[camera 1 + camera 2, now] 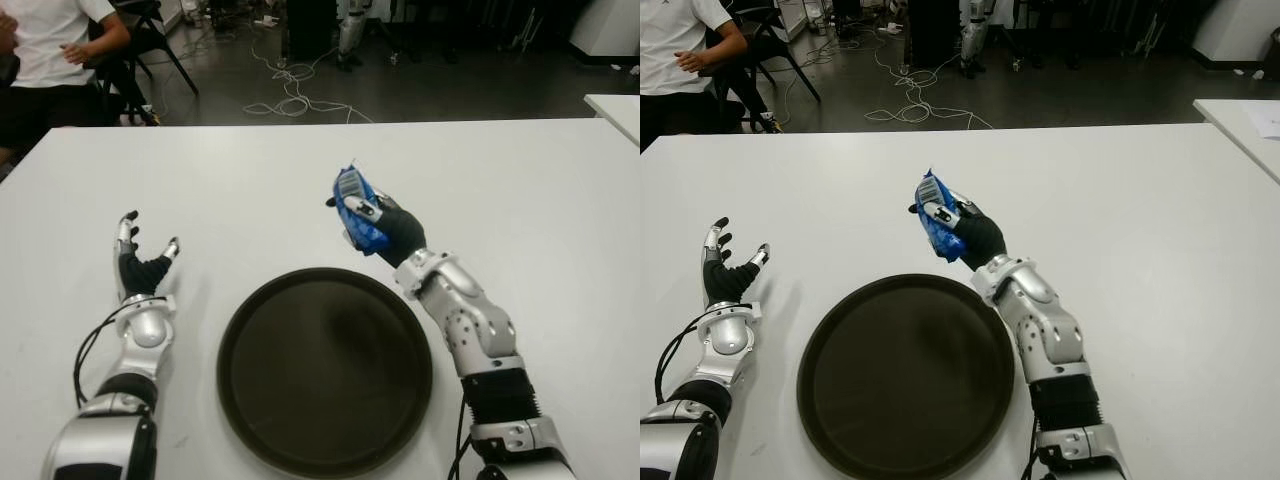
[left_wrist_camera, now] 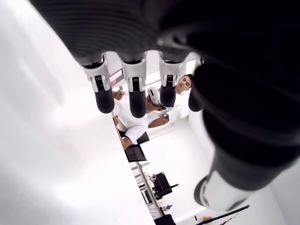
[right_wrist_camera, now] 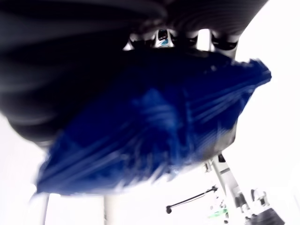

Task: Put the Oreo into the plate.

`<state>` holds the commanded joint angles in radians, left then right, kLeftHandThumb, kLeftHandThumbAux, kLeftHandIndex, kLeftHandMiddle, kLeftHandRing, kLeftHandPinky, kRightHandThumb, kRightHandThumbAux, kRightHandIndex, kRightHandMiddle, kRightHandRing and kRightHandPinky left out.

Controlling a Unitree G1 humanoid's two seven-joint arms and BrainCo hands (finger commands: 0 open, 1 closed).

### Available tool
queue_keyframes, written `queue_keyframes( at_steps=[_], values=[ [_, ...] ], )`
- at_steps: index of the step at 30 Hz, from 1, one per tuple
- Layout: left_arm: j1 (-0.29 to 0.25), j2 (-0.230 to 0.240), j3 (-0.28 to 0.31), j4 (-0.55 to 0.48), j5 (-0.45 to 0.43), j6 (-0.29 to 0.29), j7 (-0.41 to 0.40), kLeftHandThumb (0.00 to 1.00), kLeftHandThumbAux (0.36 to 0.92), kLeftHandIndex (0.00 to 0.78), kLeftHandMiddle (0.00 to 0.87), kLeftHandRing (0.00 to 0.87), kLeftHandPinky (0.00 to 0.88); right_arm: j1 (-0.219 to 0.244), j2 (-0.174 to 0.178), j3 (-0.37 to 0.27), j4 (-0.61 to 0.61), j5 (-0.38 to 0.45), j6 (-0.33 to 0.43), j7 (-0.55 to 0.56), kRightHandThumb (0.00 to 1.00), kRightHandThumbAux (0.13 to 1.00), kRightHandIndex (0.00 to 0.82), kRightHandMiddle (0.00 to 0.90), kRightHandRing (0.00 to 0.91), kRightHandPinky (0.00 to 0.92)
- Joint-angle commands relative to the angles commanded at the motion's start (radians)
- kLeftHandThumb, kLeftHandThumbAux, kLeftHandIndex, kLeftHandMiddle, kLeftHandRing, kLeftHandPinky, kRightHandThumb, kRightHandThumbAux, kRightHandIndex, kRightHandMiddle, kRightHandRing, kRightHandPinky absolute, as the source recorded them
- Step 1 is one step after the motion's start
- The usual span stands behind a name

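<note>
Here the blue Oreo packet point(image 1: 357, 210) is clasped in the right hand point(image 1: 385, 228) beyond the plate's point(image 1: 325, 455) far rim; early release would drop it on the tabletop point(image 1: 520, 180). The left hand point(image 1: 140, 265), fingers spread, is empty.

The plate point(image 1: 325, 370) is sitting on the bench point(image 1: 520, 180), with the Oreo point(image 1: 355, 210) being held in the right hand point(image 1: 378, 225) just behind it, and the left hand point(image 1: 140, 262) is showing to its left.

Bare white table point(image 1: 520, 200) surrounds the dark plate point(image 1: 325, 370); nothing stands between the plate and either hand.
</note>
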<state>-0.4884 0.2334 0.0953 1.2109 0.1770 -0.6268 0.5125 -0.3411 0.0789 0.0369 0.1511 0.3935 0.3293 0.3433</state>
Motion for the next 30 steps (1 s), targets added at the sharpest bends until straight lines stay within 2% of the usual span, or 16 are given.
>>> queue_keyframes(
  at_steps=[11,24,30],
  values=[
    [-0.001,-0.002,0.002,0.001,-0.001,0.001,0.005,0.086,0.833,0.092,0.087,0.092,0.1,0.005,-0.026,0.054,0.009,-0.086,-0.029,0.02,0.709,0.716,0.44,0.798,0.807,0.813],
    [-0.003,-0.007,0.009,0.0,-0.016,0.003,-0.008,0.079,0.819,0.08,0.081,0.08,0.087,0.014,-0.067,0.138,0.06,-0.226,-0.198,0.066,0.703,0.717,0.441,0.819,0.821,0.816],
    [-0.004,-0.005,0.005,0.001,-0.011,0.008,-0.002,0.083,0.811,0.084,0.091,0.093,0.099,0.012,-0.078,0.16,0.093,-0.261,-0.258,0.092,0.7,0.718,0.44,0.831,0.83,0.831]
  ],
)
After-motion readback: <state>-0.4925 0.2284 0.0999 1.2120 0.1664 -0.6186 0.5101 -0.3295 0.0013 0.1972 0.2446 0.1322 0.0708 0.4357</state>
